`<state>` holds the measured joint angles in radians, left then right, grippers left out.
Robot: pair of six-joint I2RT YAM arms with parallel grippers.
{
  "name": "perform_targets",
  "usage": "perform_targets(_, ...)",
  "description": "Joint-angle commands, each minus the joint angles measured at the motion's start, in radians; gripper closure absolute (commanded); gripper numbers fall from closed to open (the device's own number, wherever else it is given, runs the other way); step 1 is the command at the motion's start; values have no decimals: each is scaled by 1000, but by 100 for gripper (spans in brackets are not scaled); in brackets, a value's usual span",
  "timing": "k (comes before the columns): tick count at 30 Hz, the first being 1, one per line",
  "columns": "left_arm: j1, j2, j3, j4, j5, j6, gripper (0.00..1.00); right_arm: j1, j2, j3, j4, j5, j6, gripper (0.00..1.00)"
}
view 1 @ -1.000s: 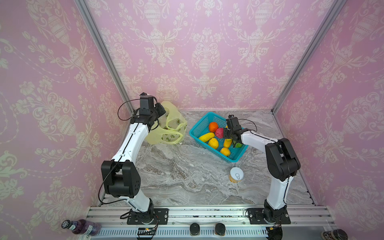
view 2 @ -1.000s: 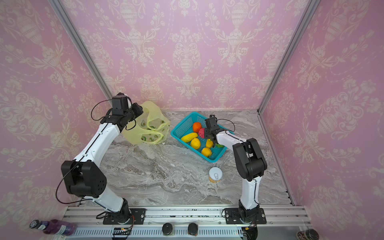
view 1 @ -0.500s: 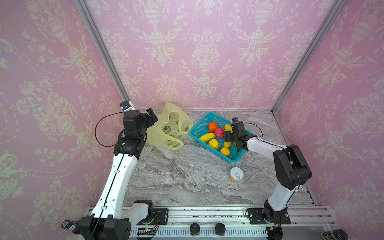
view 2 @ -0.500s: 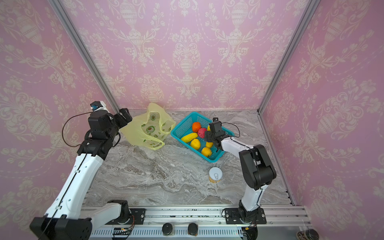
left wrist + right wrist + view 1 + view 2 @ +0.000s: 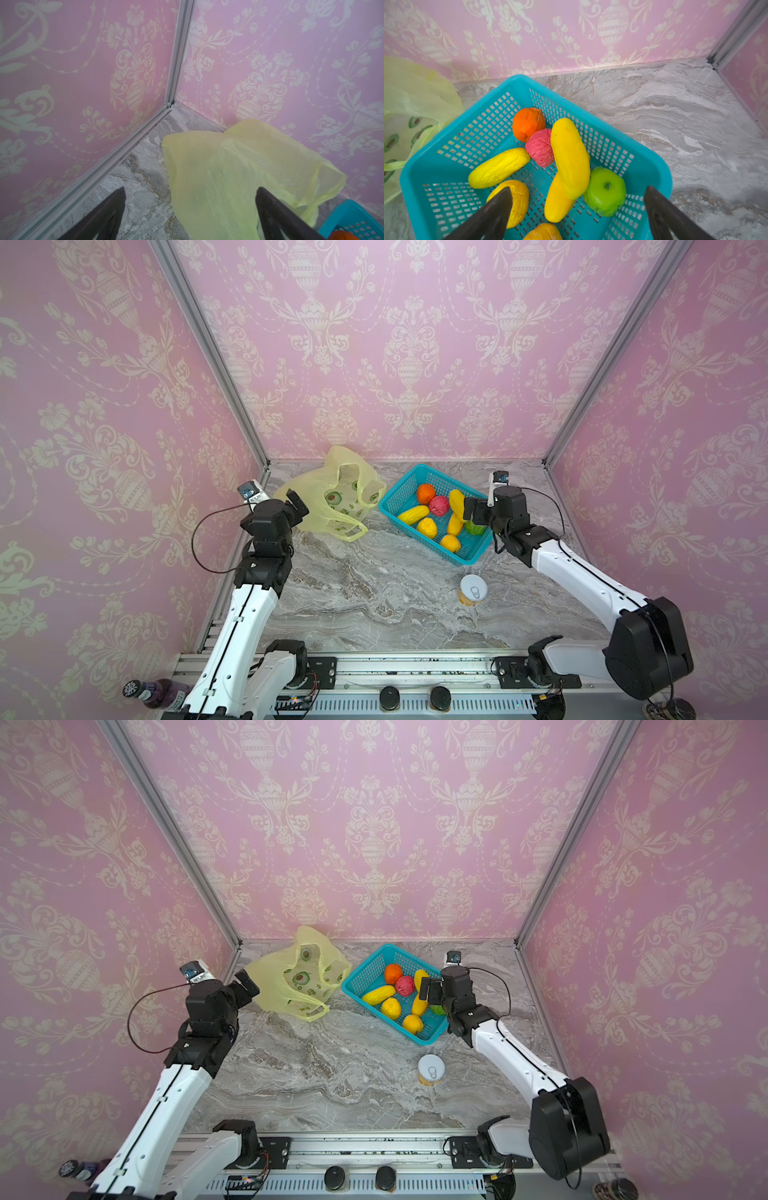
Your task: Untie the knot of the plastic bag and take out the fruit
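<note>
pulled back since a second ago, left jaws and right jaws stand apart and empty; best withdraw high, clear of the slack plastic bag beside the fruit in its basket.

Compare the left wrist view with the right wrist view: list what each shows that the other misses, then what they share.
Only left wrist: the open left gripper and the corner post behind the plastic bag, whose plain side fills the foreground. Only right wrist: the open right gripper, plus the green apple, pink-red fruit and long yellow fruits in the teal basket. Both: bag, basket, marble table, pink wallpaper.
</note>
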<state>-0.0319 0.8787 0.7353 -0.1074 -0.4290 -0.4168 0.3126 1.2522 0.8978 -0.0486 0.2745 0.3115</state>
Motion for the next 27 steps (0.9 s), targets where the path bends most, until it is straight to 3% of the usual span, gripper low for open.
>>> perform_targets(1, 28, -28, -186, 180, -157, 91, 1, -38, -90, -16, -101, 134, 110, 0)
perform_targets(3, 32, -14, -310, 329, -196, 153, 1, -64, -132, -43, -90, 165, 127, 0)
perform_targets(5, 35, 31, -406, 453, -279, 122, 1, -85, -162, -124, 13, 145, 99, 0)
perform_targets(9, 42, 184, -491, 708, -242, 218, 1, -129, -252, -339, 269, 165, 41, 0)
perform_targets(11, 50, 302, -474, 732, -244, 224, 1, -205, -316, -415, 324, 80, 16, 0)
perform_targets(16, 52, 461, -377, 699, -129, 246, 1, -360, -340, -455, 231, 173, -26, 0)
perform_targets(21, 53, 452, -503, 976, -60, 230, 1, -390, -177, -639, 596, 99, -38, 0)
perform_targets(27, 53, 588, -456, 1068, 1, 275, 1, -395, 65, -562, 764, -20, -92, 0)
